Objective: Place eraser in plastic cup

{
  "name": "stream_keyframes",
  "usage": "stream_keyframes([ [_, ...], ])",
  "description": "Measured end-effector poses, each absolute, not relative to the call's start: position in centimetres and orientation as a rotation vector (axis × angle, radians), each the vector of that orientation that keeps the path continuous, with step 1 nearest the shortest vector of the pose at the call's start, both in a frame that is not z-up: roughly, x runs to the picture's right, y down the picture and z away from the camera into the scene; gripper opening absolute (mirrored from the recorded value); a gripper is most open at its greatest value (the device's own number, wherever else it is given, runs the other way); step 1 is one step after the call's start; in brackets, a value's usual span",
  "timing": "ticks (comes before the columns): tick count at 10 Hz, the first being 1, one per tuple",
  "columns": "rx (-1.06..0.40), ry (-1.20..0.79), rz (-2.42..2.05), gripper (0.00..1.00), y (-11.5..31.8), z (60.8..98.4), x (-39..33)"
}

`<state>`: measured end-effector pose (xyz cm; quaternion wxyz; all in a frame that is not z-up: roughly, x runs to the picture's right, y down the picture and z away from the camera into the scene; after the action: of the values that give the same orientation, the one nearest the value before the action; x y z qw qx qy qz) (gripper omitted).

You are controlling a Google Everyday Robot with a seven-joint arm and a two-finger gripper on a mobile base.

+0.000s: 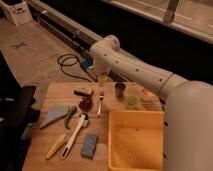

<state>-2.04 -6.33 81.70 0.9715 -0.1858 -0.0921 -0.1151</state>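
The eraser (83, 92), a small dark bar with a pale end, lies on the wooden table (55, 95) near its back edge. My gripper (101, 83) hangs from the white arm (130, 70) just right of the eraser and above the fork (100, 103). The pale-green plastic cup (131, 102) stands upright to the right, in front of the dark metallic cup (120, 90). The gripper is left of both cups.
An orange-peach dish (146, 94) sits by the cups. A yellow bin (135, 140) fills the front right. A reddish cone-like object (86, 104), a green item (68, 117), a grey wedge (52, 115), brushes (75, 134) and a blue-grey block (89, 145) lie at left. A cable (70, 62) is on the floor behind.
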Motion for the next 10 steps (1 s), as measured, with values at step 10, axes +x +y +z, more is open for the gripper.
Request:
stream_keyframes([
  [10, -0.473, -0.293, -0.047, 0.65, -5.8, 90.1, -10.0],
])
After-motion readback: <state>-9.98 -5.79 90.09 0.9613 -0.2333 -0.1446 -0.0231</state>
